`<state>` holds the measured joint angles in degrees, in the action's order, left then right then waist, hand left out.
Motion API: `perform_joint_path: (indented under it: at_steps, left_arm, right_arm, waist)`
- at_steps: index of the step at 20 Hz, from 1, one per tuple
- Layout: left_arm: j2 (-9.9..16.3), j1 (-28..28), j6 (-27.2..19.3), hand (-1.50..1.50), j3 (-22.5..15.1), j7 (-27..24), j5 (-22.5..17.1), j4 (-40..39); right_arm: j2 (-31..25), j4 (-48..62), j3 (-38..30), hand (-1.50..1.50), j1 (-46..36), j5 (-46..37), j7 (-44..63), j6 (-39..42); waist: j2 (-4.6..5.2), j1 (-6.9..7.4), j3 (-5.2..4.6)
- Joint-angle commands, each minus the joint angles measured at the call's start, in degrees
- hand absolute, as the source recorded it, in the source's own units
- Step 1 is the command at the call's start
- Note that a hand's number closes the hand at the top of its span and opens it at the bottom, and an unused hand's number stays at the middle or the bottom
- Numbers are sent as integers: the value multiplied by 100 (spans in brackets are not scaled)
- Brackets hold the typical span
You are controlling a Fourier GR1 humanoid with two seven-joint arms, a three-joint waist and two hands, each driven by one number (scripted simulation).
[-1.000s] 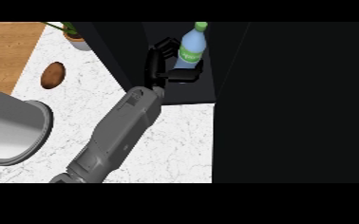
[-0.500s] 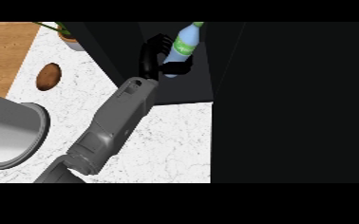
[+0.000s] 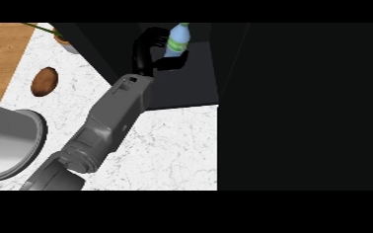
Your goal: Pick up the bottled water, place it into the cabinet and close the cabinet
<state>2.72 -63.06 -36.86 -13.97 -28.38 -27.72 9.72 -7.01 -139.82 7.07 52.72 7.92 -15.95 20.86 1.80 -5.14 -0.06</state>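
The bottled water [image 3: 177,39] is a pale blue bottle with a green label and cap, held tilted, its top leaning to the right, just inside the dark cabinet [image 3: 186,86] at the top centre of the head view. My left hand [image 3: 149,49] is shut on it: the fingers arc round its left side and the thumb crosses below its base. The grey forearm [image 3: 109,123] runs in from the lower left. My right hand does not show.
A wide black panel [image 3: 299,103] fills the right side of the view. On the white marble counter [image 3: 167,148] lie a brown potato [image 3: 45,81] and a grey metal bowl [image 3: 15,143] at the left. A potted plant [image 3: 64,42] stands at the far left.
My left hand has carried the bottle to the left and further into the cabinet, and the forearm has swung left with it. The whole scene has shifted slightly.
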Motion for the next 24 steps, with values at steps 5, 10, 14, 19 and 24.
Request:
perform_joint_path:
  at_steps: [5, 10, 14, 19, 24]
  left_arm:
    - [11, -464, -626, -150, -76, -163, 268, -506]
    - [-9, -564, -181, -150, 82, -222, 152, -438]
    - [60, -665, 502, -150, 252, -452, 10, -146]
    - [8, -516, 1249, -150, 500, -1018, -178, 121]
    - [-169, -479, 1526, -150, 594, -1124, -209, 244]
  right_arm:
    - [-133, -170, -128, -150, 163, 478, 21, 264]
    - [-128, -60, -98, -150, 14, 425, 70, 275]
    - [-78, -91, 30, -150, 168, 379, 34, 322]
    - [-172, -152, -206, -150, 188, 533, 54, 369]
    - [-121, -783, 47, -150, 490, 549, 432, 292]
  waist:
    - [21, -143, 0]
    - [55, -84, -5]
    - [16, -74, -9]
    - [-31, 69, -4]
    - [-124, 252, -4]
